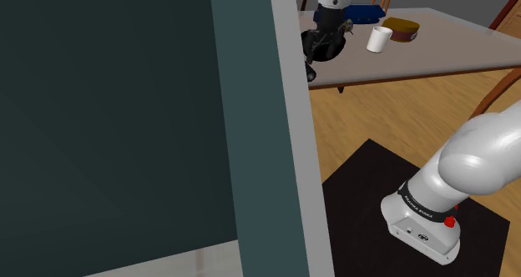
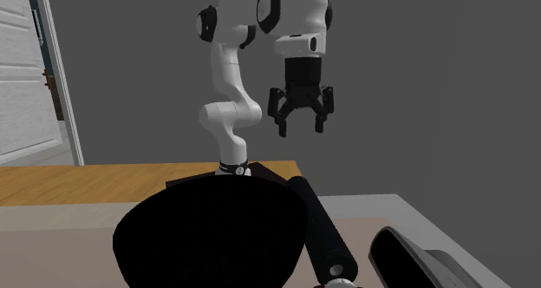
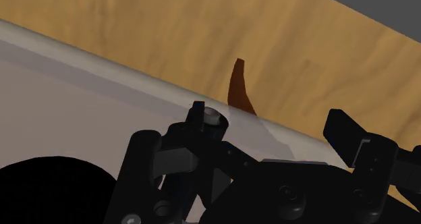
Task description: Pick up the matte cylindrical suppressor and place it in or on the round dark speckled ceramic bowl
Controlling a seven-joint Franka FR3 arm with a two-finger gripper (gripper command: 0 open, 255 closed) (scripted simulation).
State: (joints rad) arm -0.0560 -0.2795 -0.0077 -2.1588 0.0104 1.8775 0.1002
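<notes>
We see the black gripper point(image 2: 301, 128) hanging above the pale table point(image 2: 407, 212), jaws spread with nothing between them, black cylindrical suppressor point(image 2: 319, 225) lying flat below, just beside the dark bowl point(image 2: 208, 234)

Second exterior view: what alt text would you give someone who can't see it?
A white robot arm holds its black gripper, fingers apart and empty, in the air over the far edge of a pale table. Near the camera, a black cylinder lies beside a round black bowl; a grey wall stands behind.
</notes>
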